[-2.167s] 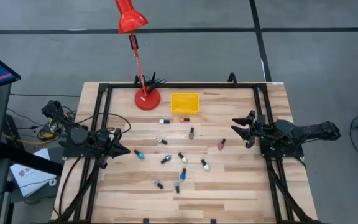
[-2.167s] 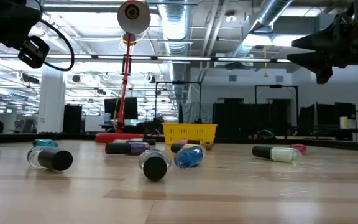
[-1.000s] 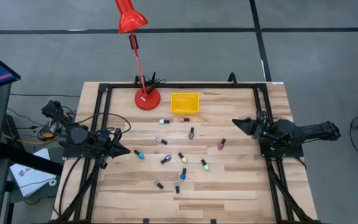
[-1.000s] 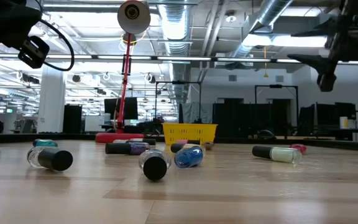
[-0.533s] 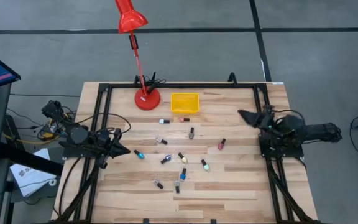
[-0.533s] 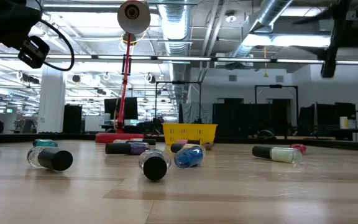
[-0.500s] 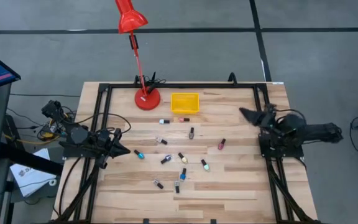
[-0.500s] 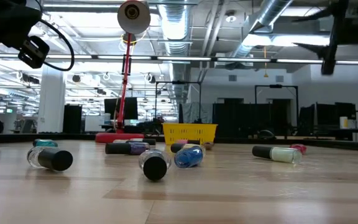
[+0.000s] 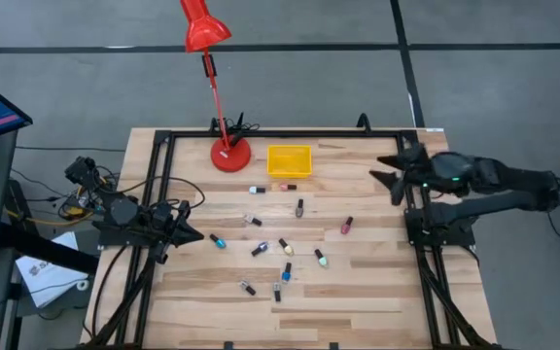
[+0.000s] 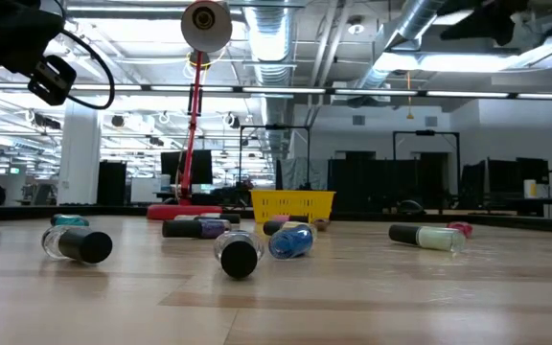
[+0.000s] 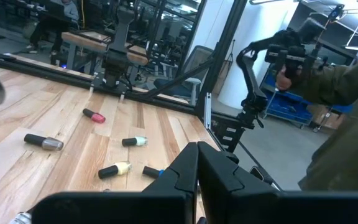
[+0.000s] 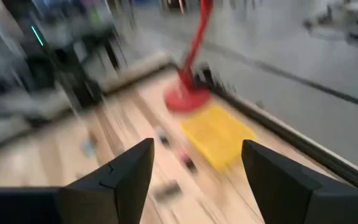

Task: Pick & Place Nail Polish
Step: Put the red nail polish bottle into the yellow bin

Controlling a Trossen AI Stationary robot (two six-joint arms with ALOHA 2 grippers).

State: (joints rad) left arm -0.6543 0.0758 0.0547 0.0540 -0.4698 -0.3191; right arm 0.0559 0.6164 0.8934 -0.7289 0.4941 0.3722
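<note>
Although nothing was yet in my grasp, my right gripper [image 9: 394,171] hung with its fingers spread and empty above the table's [image 9: 377,292] right edge, level with the yellow bin [image 9: 289,161]. The nearest of the nail polish was a pink bottle [image 9: 346,226], lying toward the table's middle and nearer the front from that gripper, its long axis slanted. My left gripper [image 9: 185,233], fingers pressed together, waited at the left edge, closest to a teal bottle [image 9: 218,241]. I counted twelve bottles, all lying down, scattered mid-table, one bin and one red lamp [image 9: 224,146].
</note>
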